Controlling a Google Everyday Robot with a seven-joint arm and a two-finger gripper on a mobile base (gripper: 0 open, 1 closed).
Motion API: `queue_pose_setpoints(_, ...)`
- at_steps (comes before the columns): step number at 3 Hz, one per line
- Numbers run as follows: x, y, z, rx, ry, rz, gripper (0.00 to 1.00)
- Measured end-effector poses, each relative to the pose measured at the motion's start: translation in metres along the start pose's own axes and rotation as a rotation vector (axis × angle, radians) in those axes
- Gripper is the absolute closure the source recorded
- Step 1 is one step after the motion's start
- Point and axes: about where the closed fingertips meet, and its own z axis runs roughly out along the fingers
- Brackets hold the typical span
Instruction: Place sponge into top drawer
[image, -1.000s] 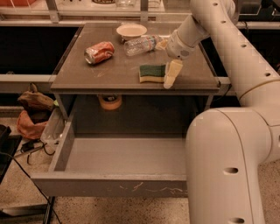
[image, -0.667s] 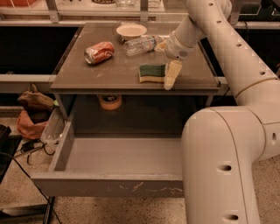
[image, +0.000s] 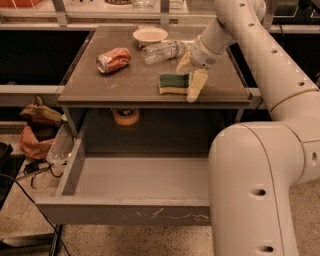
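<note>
Grey metal drawer (image: 125, 214) stands pulled out below the table (image: 95, 87), its front panel scratched. On the tabletop lies the sponge (image: 173, 83), green side up, near the front edge and right of centre. The gripper (image: 190, 74) hangs over the sponge's right end, jaws spread: one pale finger reaches down just beside that end, the other sits behind the sponge, and nothing is pinched. Farther back lie a crushed can (image: 113, 59), a bowl (image: 150, 35) and a plastic bottle (image: 162, 51).

Robot lab: speckled floor (image: 20, 222), grey metal table (image: 125, 86), gripper (image: 189, 80) at sponge (image: 172, 83) atop it.
</note>
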Motion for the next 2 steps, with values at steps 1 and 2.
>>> queue_pose_setpoints(1,0.0,0.0,0.0,0.0,0.0,0.0,0.65)
queue_pose_setpoints(2,-0.003,0.006,-0.013,0.032,-0.003,0.019,0.88)
